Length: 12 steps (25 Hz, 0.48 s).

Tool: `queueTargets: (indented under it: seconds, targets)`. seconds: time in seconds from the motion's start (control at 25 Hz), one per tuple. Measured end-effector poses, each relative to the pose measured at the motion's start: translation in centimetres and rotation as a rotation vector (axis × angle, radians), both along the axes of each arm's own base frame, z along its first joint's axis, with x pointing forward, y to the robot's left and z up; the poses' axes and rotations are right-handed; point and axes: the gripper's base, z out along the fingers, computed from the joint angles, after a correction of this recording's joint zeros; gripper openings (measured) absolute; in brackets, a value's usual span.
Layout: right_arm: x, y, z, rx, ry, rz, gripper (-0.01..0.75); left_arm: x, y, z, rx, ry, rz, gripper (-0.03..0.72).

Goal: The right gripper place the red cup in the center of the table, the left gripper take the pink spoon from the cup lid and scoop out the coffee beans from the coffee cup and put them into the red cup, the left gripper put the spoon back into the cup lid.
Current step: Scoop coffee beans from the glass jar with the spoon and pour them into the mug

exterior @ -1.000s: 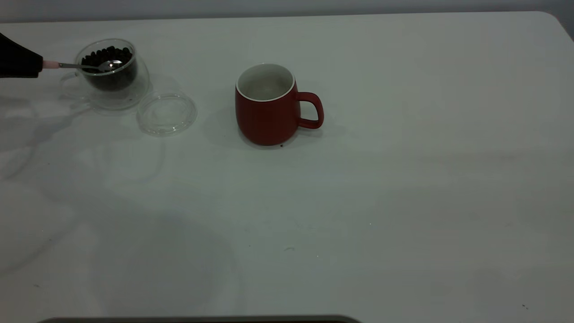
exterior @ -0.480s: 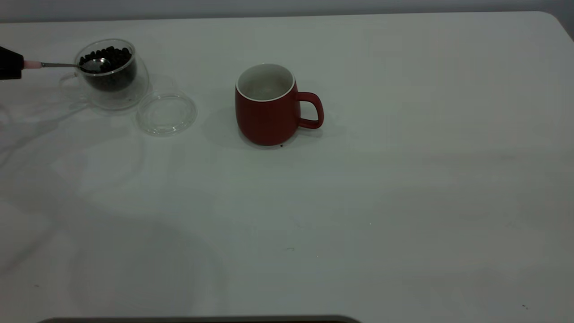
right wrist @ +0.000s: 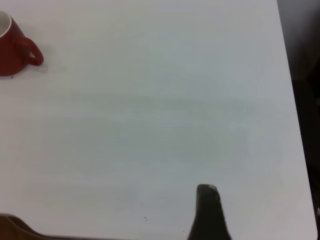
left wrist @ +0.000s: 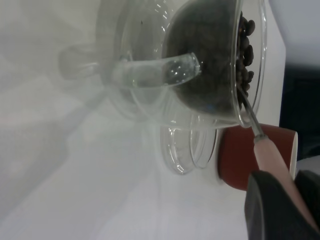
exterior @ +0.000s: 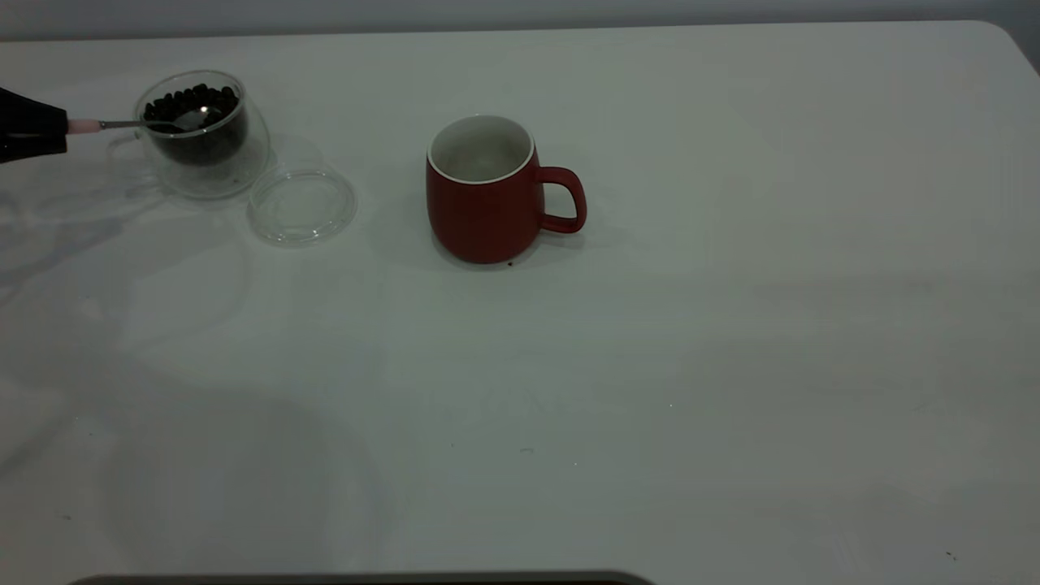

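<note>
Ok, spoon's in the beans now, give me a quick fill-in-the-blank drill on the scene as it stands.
1. The left gripper holds the pink spoon by its ____.
2. The spoon's bowl lies among the coffee beans inside the ____ cup.
3. The cup lid lies on the table between the coffee cup and the ____ cup.
4. The red cup stands upright, its handle facing the table's ____ side in the exterior view.

Missing words: handle; coffee; red; right

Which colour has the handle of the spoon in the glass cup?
Pale pink. The pink spoon shows it best in the left wrist view.
</note>
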Motion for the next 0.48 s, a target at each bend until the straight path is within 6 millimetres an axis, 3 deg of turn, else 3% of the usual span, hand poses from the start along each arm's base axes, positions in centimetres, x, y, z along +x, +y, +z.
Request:
queueTargets:
  seconds: [0.48]
  targets:
    - [0.00, 0.00, 0.00, 0.000, 0.000, 0.000, 0.588, 0.05, -0.14, 0.22, -0.057, 0.026, 0.022, 0.119]
